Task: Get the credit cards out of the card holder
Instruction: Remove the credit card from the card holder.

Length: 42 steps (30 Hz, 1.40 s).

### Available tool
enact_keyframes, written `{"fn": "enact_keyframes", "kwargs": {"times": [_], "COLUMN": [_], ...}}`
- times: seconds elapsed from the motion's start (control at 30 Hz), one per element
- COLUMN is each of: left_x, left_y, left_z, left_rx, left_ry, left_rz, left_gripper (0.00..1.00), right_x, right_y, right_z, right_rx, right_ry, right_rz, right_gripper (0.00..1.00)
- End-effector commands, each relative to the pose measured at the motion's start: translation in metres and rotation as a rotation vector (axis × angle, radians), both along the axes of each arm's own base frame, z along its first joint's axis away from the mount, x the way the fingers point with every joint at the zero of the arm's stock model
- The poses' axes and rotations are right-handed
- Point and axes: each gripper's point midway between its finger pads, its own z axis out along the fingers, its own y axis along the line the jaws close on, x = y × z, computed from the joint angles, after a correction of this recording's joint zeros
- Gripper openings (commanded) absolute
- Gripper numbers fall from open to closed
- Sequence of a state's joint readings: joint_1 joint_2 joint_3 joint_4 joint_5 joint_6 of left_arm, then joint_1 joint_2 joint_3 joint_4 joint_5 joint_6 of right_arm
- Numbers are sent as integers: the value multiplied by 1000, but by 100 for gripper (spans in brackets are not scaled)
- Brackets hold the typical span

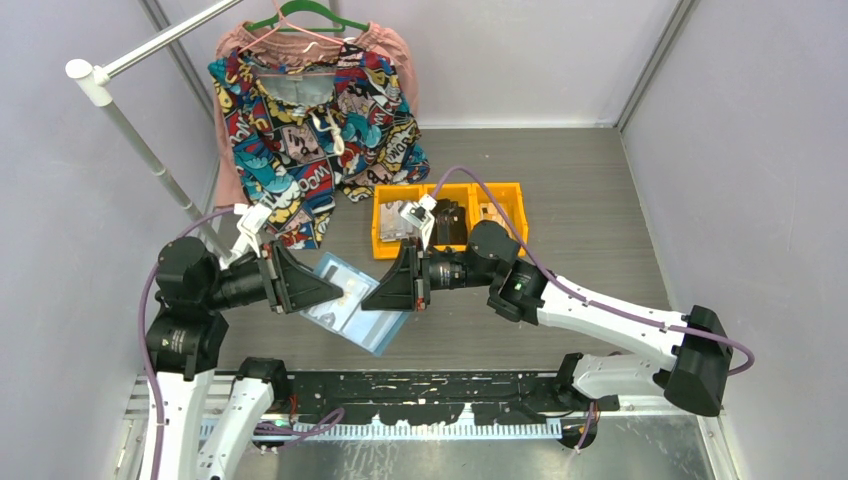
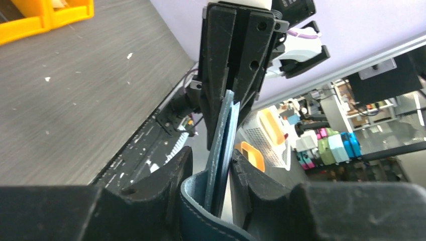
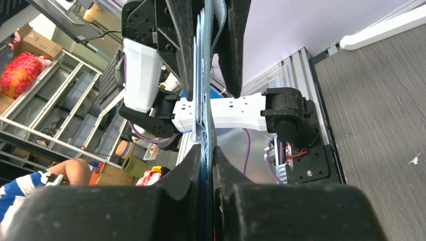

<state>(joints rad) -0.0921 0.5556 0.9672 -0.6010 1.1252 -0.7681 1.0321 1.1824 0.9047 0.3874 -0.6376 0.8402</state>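
Open teal card holder (image 1: 357, 318), pale-blue inside, clear sleeves

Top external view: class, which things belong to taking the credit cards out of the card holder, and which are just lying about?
Belong to the job:
card holder
credit cards inside it, hard to make out
left end effector
right end effector

Just lying about:
orange bins
patterned shorts
green hanger
clothes rail
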Motion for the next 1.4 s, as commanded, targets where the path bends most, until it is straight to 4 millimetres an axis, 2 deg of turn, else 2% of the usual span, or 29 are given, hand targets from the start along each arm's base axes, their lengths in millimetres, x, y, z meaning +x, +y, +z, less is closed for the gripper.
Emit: {"fn": "enact_keyframes", "kwargs": {"times": [0.0,0.07,0.13,0.23,0.33,0.47,0.53,0.6,0.8,0.83,0.9,0.97,1.1,1.23,1.37], "left_x": [-18,-21,-24,-24,-24,-25,-25,-25,-28,-29,-31,-31,-31,-31,-28], "left_y": [-5,-5,-4,-2,-3,-3,-3,-3,-3,-3,-3,-4,-5,-5,-5], "left_z": [25,34,40,34,26,24,25,25,30,32,34,38,43,43,41], "left_rx": [-79,-90,-73,-32,-32,-29,-29,-30,-32,-33,-41,-63,-89,-89,-86], "left_ry": [0,-14,-76,-112,-85,-88,-90,-87,-101,-102,-93,-63,-30,-31,-38], "left_rz": [-113,-113,-99,-83,-103,-106,-108,-108,-116,-119,-133,-147,-158,-159,-141], "left_gripper": [30,22,14,7,4,3,4,3,4,7,27,38,42,36,23], "right_x": [-4,-1,-2,-7,-10,-12,-10,-8,-7,-7,-8,-7,-8,-10,-11], "right_y": [-10,-9,-9,-10,-10,-3,1,7,10,8,5,2,-1,-3,-4], "right_z": [35,23,19,32,51,64,68,69,62,61,59,56,52,50,51], "right_rx": [137,105,93,128,156,152,157,158,137,137,139,138,140,146,148], "right_ry": [-113,-104,-94,-100,-130,-137,-127,-110,-85,-85,-90,-98,-102,-102,-102], "right_rz": [-18,-26,-14,7,28,73,84,94,92,90,81,65,58,64,66], "right_gripper": [1,3,31,54,63,65,63,58,14,9,1,1,1,1,1]}}
